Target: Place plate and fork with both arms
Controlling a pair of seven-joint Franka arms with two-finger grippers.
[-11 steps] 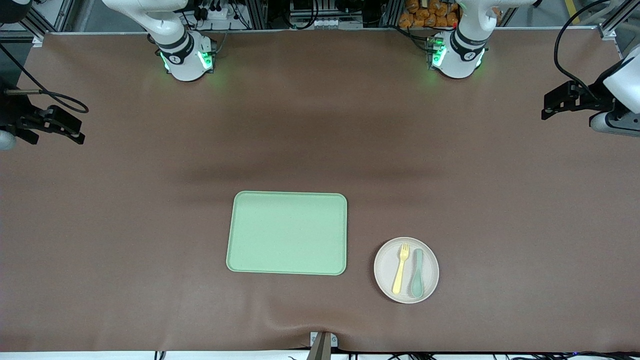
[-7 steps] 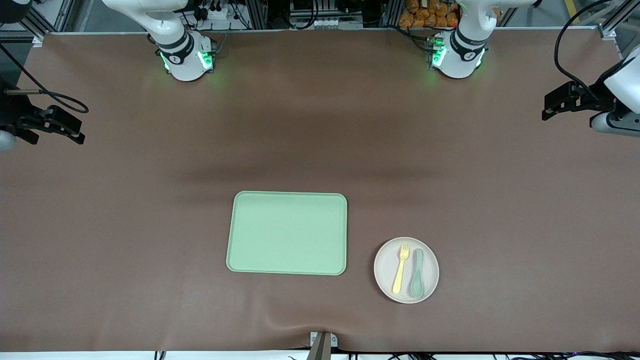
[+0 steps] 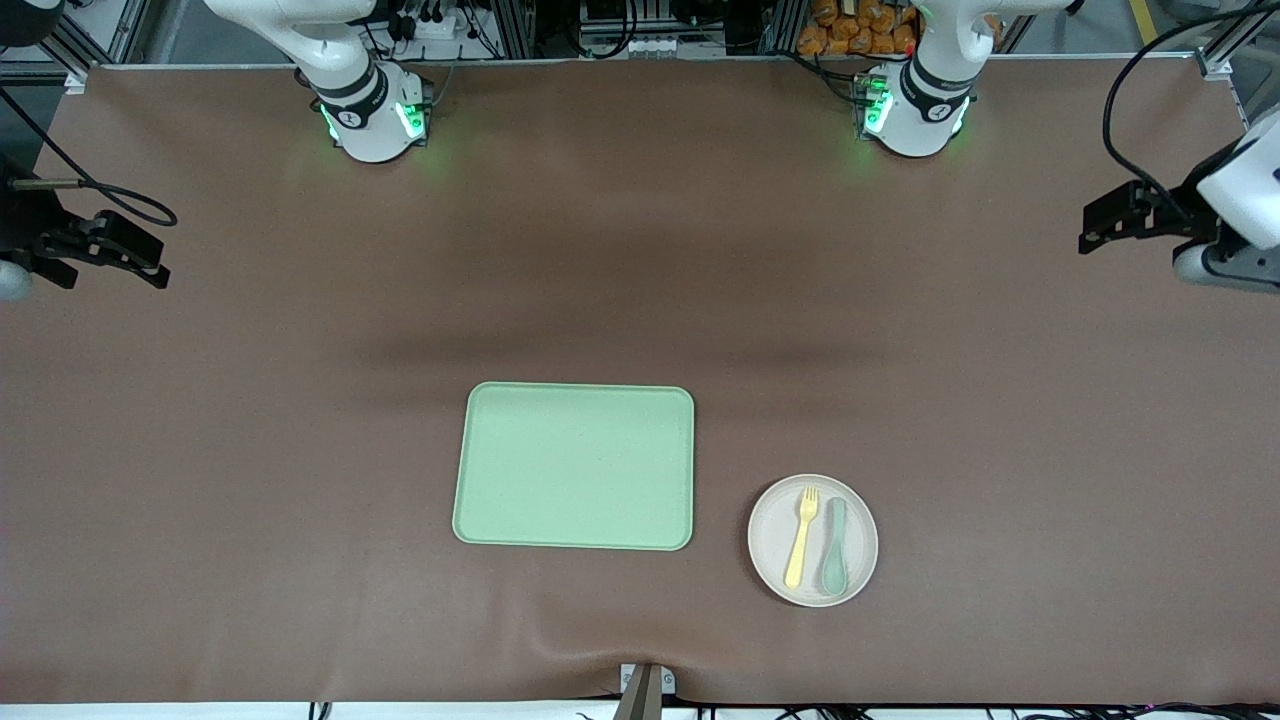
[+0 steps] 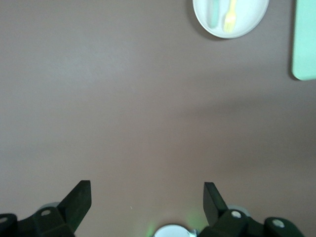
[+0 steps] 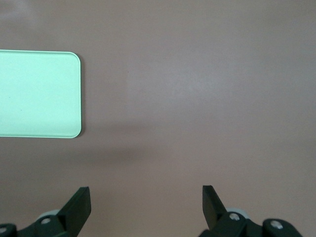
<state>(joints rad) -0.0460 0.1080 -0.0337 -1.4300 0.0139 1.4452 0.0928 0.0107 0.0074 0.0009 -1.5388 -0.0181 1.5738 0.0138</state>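
Mostly bare brown worktop [image 3: 300, 450], wide open room on all sides of the items. Plate [image 3: 812, 540], round, pale beige-pink, low rim, sits near the front camera's edge, toward the left arm's end. Yellow fork [image 3: 801, 537] lies on it, tines pointing toward the bases, grey-green spoon [image 3: 834, 562] just beside it on the same plate. Light-green rectangular tray [image 3: 574, 466] lies near the plate, toward the right arm's end, apart from it, nothing on it.

Left gripper [image 3: 1105, 215] hangs over the worktop's edge at the left arm's end, jaws wide apart, holding nothing. Right gripper [image 3: 125, 250] hangs over the other end's edge, jaws likewise spread, nothing held.

Left wrist view catches plate [image 4: 231, 19], fork [image 4: 229, 15], spoon [image 4: 214, 14] and a tray corner [image 4: 305, 39]; right wrist view shows only part of the tray [image 5: 39, 94] and bare worktop. Arm bases show in the front view, part of one also in the left wrist view.
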